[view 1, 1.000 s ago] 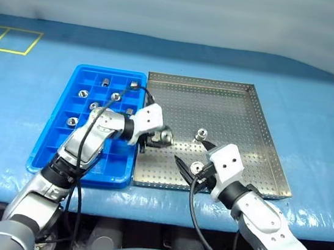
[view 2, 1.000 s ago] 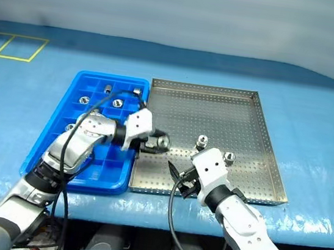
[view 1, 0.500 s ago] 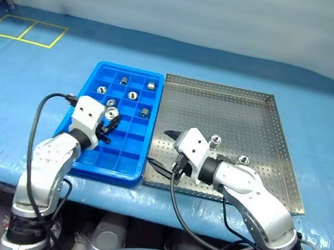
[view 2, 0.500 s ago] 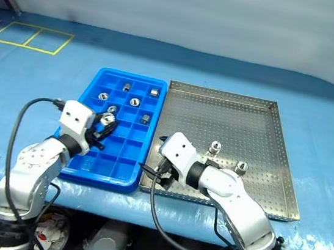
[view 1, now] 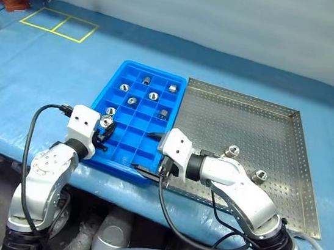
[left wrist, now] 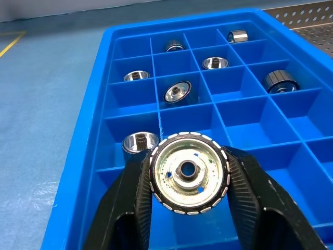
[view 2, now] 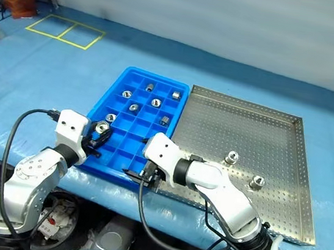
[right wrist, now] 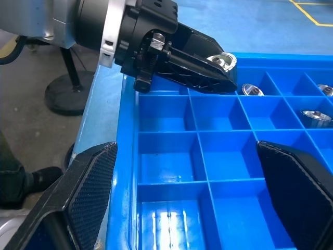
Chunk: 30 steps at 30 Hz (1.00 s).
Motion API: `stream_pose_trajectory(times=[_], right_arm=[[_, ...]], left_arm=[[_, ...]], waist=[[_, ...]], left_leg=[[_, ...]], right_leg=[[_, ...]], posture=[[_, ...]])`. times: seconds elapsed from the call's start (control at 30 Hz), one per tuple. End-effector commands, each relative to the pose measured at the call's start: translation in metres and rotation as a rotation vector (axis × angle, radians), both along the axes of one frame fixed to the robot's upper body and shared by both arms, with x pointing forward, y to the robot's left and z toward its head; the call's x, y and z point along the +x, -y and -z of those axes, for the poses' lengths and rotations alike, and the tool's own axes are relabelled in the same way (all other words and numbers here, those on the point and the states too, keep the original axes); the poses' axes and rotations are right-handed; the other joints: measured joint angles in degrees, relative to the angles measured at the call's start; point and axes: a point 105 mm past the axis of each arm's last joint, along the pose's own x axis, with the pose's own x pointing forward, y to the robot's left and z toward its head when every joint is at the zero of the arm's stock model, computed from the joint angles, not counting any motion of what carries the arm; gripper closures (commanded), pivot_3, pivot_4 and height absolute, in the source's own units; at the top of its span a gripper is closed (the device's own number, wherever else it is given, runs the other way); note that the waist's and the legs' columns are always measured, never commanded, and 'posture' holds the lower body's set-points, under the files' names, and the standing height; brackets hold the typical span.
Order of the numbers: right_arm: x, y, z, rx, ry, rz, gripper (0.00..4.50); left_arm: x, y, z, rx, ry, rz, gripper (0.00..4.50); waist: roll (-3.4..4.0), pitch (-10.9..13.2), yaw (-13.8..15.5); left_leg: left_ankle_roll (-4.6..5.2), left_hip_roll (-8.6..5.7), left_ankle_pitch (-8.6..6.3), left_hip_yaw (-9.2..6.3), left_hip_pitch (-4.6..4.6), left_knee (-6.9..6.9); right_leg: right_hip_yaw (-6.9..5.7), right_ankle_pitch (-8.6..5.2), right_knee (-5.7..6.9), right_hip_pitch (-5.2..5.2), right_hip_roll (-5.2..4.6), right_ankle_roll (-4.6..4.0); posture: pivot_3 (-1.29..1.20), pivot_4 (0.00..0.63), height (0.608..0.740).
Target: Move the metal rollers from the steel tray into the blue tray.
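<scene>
The left gripper (left wrist: 187, 208) is clamped on one shiny silver metal roller (left wrist: 188, 172), held over the bright blue plastic tray with square boxes (view 1: 128, 146), near its 7 o'clock corner. This is the drop step. Next, lower it into an empty box, probably the one right below, and let go. The right gripper (right wrist: 192, 203) is wide apart and empty. Two rollers (view 1: 232, 151) wait in the big steel tray with dotted holes (view 1: 276, 139).

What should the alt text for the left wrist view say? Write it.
The left gripper is shut on a metal roller, held over the blue tray. Seven more rollers sit in separate compartments beyond it, and a corner of the steel tray shows behind.
</scene>
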Motion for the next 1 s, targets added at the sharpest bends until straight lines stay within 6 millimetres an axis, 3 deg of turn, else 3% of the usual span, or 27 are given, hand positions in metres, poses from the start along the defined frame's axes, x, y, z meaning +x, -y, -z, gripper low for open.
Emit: stream_pose_trajectory(times=[0.03, 0.27, 0.43, 0.7, 0.83, 1.0], right_arm=[[-0.004, 0.0, -0.008, 0.032, 0.029, 0.001, 0.0], [-0.005, 0.002, -0.007, 0.044, 0.024, 0.037, 0.0], [-0.007, 0.002, -0.007, 0.051, 0.022, 0.058, 0.0], [-0.008, 0.007, -0.009, 0.061, 0.026, 0.102, 0.0], [-0.008, 0.02, -0.008, 0.063, 0.024, 0.17, 0.0], [-0.009, 0.044, -0.005, 0.052, 0.012, 0.293, 0.0]], left_arm=[[0.003, 0.007, 0.001, 0.016, 0.001, 0.043, 2.8], [0.012, 0.016, 0.016, 0.012, -0.064, 0.107, 2.8], [0.018, 0.023, 0.017, 0.0, -0.063, 0.149, 2.8], [0.023, 0.028, 0.01, 0.01, -0.065, 0.198, 0.13], [0.025, 0.031, -0.007, 0.023, -0.023, 0.244, 0.04], [0.034, 0.059, -0.037, 0.001, 0.066, 0.382, 0.04]], waist=[[0.01, 0.0, 0.74], [0.01, 0.0, 1.8], [0.02, -0.01, 1.8], [0.02, -0.01, 1.07], [0.02, 0.0, -0.32], [0.02, -0.01, -2.14]], left_leg=[[0.0, 0.0, 0.0, 0.02, -0.01, -0.01], [-0.01, 0.03, 0.0, 0.09, -0.1, 0.01], [-0.01, 0.02, -0.01, 0.13, -0.12, 0.01], [-0.01, 0.05, -0.01, 0.1, -0.21, 0.01], [-0.01, 0.04, -0.01, 0.1, -0.23, 0.02], [-0.02, 0.04, 0.0, -0.11, -0.39, 0.2]], right_leg=[[0.0, 0.0, 0.0, -0.01, 0.0, 0.0], [-0.03, -0.01, 0.0, -0.11, 0.0, -0.01], [-0.03, -0.01, -0.03, -0.11, -0.01, -0.01], [-0.08, -0.02, -0.04, -0.16, 0.01, -0.02], [-0.08, -0.02, -0.07, -0.15, 0.0, -0.02], [-0.28, -0.02, -0.06, -0.15, -0.01, -0.03]], posture=[[0.41, 0.15, 0.74], [0.38, 0.15, 0.74], [0.38, 0.15, 0.74], [0.31, 0.15, 0.74], [0.29, 0.15, 0.74], [0.22, 0.15, 0.74]])
